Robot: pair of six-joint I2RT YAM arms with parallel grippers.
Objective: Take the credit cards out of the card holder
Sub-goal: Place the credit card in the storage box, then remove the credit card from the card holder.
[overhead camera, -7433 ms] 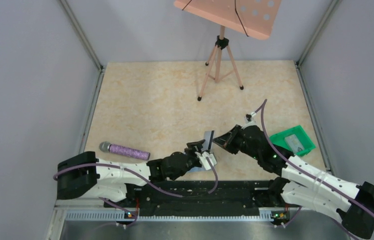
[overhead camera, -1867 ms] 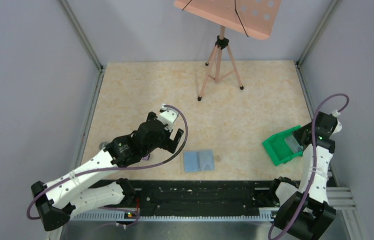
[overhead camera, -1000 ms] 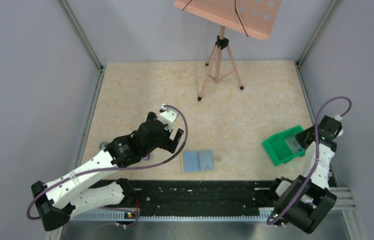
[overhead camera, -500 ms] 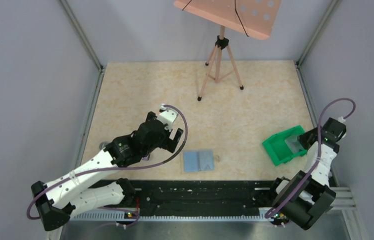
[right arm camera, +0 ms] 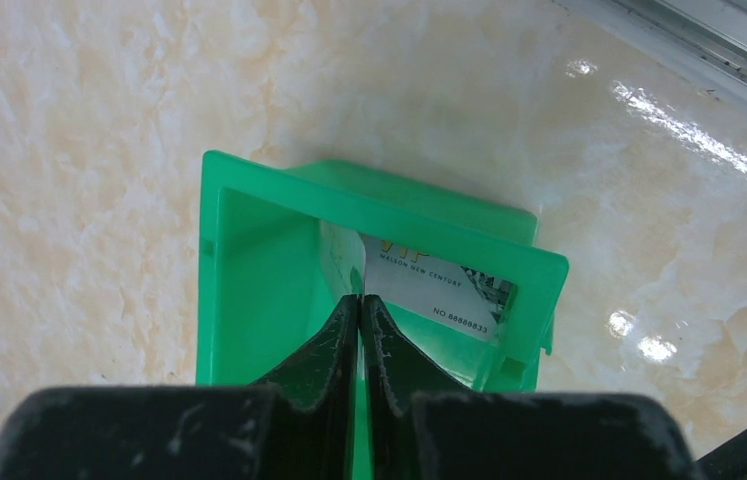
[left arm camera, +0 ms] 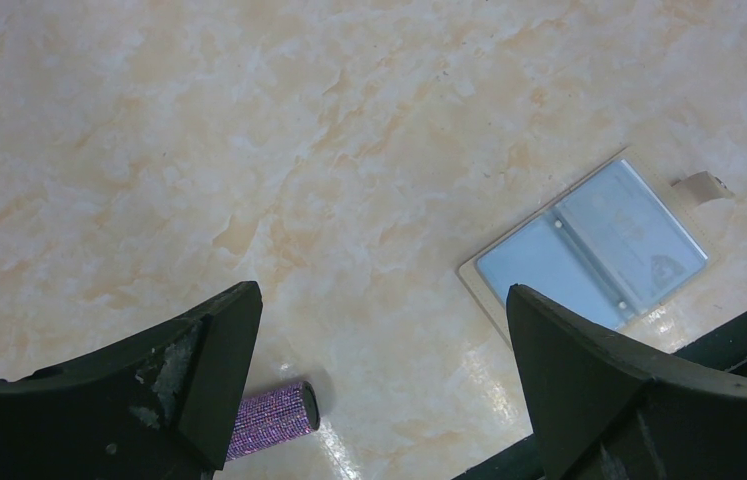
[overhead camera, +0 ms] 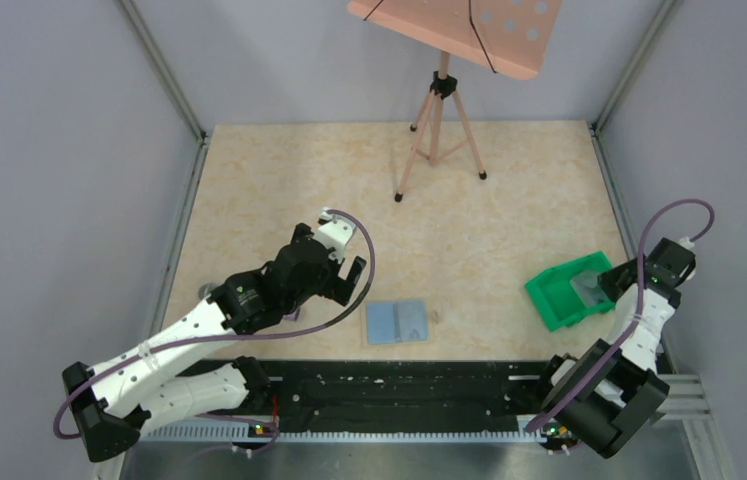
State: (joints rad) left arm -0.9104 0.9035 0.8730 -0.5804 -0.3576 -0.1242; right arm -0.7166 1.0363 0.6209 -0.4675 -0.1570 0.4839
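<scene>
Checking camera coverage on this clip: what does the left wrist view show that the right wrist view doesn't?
Only left wrist: the open card holder lying flat, one end of the purple microphone, the left gripper open. Only right wrist: the green tray with credit cards inside, the right gripper shut over it. Both: the marbled table.

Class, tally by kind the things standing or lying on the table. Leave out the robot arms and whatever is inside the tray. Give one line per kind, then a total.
Card holder: 1
Green tray: 1
Purple microphone: 1
Music stand: 1
Total: 4
</scene>
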